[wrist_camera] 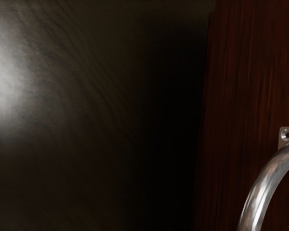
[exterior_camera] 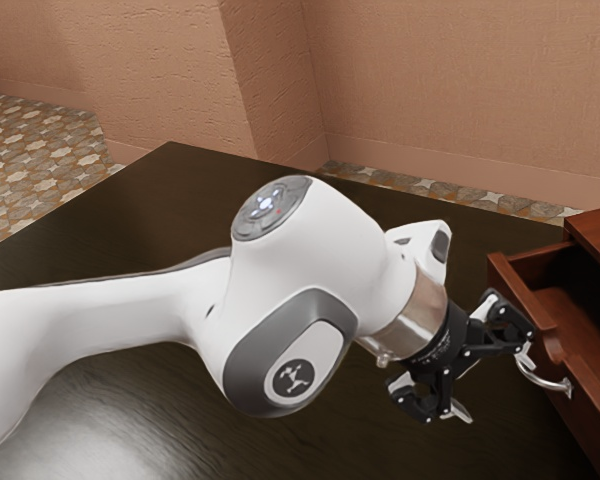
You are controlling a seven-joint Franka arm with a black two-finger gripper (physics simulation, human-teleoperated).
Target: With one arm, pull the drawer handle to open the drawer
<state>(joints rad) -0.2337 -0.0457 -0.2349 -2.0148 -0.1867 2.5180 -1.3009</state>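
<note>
A reddish-brown wooden drawer (exterior_camera: pixel 540 300) juts out from its cabinet (exterior_camera: pixel 598 235) at the exterior view's right, its inside showing from above. On its front hangs a curved metal handle (exterior_camera: pixel 546 378). My black gripper (exterior_camera: pixel 492 382) is open just to the left of the handle; its upper fingertip (exterior_camera: pixel 523 348) is at the handle's near end, the lower one (exterior_camera: pixel 460 411) stands apart over the table. In the wrist view the drawer front (wrist_camera: pixel 245 96) stands close by the hand, with the handle (wrist_camera: pixel 267 187) and its mounting plate (wrist_camera: pixel 287 134) at its edge.
The dark wooden table top (exterior_camera: pixel 150 230) runs under the arm and to the exterior view's left. My white arm (exterior_camera: pixel 280 300) crosses the lower half of that view. Salmon walls and a patterned floor (exterior_camera: pixel 30 140) lie beyond the table.
</note>
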